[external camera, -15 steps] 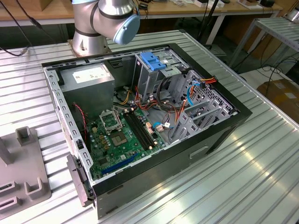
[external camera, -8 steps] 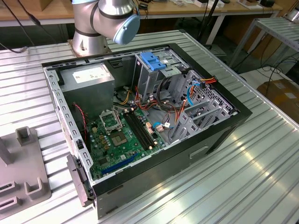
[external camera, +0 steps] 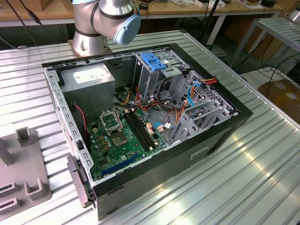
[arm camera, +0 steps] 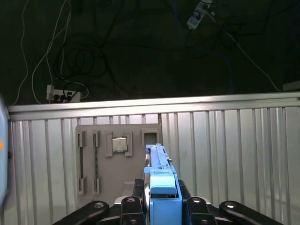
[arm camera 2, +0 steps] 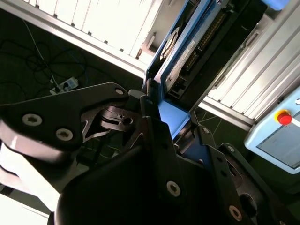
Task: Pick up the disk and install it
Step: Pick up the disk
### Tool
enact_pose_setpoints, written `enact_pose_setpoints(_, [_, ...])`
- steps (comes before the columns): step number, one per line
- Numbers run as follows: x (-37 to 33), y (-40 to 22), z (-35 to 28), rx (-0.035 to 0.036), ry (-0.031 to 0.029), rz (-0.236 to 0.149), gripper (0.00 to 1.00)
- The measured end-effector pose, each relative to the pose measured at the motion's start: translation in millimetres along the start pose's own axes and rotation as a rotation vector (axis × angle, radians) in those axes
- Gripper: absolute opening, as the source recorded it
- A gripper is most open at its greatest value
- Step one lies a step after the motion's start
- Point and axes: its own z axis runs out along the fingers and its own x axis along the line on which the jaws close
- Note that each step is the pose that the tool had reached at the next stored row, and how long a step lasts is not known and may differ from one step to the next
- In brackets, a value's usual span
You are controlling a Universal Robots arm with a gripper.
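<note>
1. First wrist view: gripper (arm camera: 161, 194) clamped on the disk (arm camera: 157, 159), seen edge-on; grey fixture plate (arm camera: 105, 164) near table (arm camera: 234, 140) edge.
2. Second wrist view: disk's broad face w/ blue rails.
3. Exterior view: open PC case (external camera: 220, 136) mid-table.

Disk (arm camera: 158, 161) has bright blue rails; its body is grey metal with a dark connector strip in the second wrist view. Tool (arm camera: 161, 194) matte black. Worktop (external camera: 262, 164) silver with ribbed stripes. Computer case (external camera: 211, 150) black, motherboard (external camera: 122, 140) green, latch (external camera: 152, 61) blue, cables (external camera: 208, 80) orange, red and blue. Fixture block (external camera: 23, 178) plain grey. Arm (external camera: 93, 18) silver with a pale blue cap.
</note>
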Motion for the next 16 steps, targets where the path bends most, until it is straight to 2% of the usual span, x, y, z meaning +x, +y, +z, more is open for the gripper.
enact_pose_setpoints(3, [0.0,0.0,-8.9,0.0000,0.0001,0.000,0.37])
enact_pose_setpoints(8, [-0.2,0.1,-27.5,-0.0001,0.0001,0.000,0.37])
enact_pose_setpoints(11, [-0.3,0.0,-35.7,-0.0001,0.0001,0.000,0.37])
enact_pose_setpoints(16, [-0.3,0.0,-36.0,-0.0001,0.0001,0.000,0.37])
